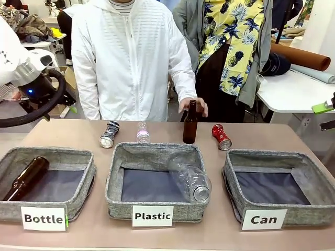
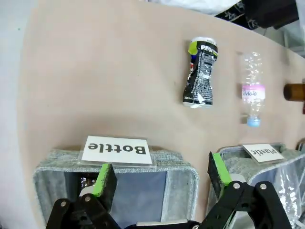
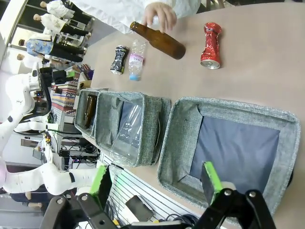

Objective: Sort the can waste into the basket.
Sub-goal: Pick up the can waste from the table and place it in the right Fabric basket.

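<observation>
Above table, left hand and right hand hover, both spread wide.

This looks like a robotics lab set up in a workroom: a white robot arm trailing a black cable hose stands at a tan table. On it three grey felt bins with printed labels, the Bottle bin, the Plastic bin and the Can basket, are lined up like a staged trial. Behind it a white worktable holds a brown roll of material, a heap of clothes lies on another desk, and the right wrist view shows a cluttered rack of cables and gear
</observation>
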{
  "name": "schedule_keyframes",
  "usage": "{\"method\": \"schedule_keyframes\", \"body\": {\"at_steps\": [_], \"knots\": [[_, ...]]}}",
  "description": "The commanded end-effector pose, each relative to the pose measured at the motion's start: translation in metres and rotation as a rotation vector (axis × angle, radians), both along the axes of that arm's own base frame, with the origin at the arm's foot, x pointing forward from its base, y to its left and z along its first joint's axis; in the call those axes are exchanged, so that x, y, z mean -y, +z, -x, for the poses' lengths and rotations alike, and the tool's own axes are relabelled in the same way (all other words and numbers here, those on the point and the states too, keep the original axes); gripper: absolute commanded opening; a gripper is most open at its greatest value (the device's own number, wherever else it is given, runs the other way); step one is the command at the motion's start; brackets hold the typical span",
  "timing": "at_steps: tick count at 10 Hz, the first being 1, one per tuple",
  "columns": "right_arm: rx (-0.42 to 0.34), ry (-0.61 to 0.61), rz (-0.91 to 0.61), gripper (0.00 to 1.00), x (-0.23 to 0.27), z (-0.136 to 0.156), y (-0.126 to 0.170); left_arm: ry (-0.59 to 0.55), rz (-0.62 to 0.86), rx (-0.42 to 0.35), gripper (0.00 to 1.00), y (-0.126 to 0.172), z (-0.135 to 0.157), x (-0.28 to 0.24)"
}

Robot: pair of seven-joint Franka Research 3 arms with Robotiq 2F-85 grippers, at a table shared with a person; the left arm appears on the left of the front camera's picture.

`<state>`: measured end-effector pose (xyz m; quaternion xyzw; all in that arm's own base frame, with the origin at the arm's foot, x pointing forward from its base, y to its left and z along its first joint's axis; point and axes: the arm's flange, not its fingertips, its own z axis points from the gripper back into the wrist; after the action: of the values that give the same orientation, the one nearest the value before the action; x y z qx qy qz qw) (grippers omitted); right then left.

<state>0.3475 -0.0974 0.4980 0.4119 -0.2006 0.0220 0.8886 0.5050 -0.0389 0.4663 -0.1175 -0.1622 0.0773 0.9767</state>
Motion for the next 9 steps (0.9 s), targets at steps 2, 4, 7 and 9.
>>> {"method": "schedule_keyframes", "body": {"at_steps": [2, 4, 7, 9], "knots": [[-0.002, -0.014, -0.003, 1.0, -0.001, -0.003, 0.002, -0.05, 0.047, -0.009, 1.0, -0.023, -0.04, 0.041], [-0.002, -0.014, -0.003, 1.0, -0.001, -0.003, 0.002, -0.054, -0.034, -0.058, 1.0, -0.034, -0.059, 0.076], [-0.002, -0.014, -0.003, 1.0, -0.001, -0.003, 0.002, -0.032, -0.095, -0.14, 1.0, -0.063, -0.091, 0.103], [-0.002, -0.014, -0.003, 1.0, -0.001, -0.003, 0.002, -0.135, 0.035, -0.155, 1.0, -0.011, -0.063, 0.034]]}}
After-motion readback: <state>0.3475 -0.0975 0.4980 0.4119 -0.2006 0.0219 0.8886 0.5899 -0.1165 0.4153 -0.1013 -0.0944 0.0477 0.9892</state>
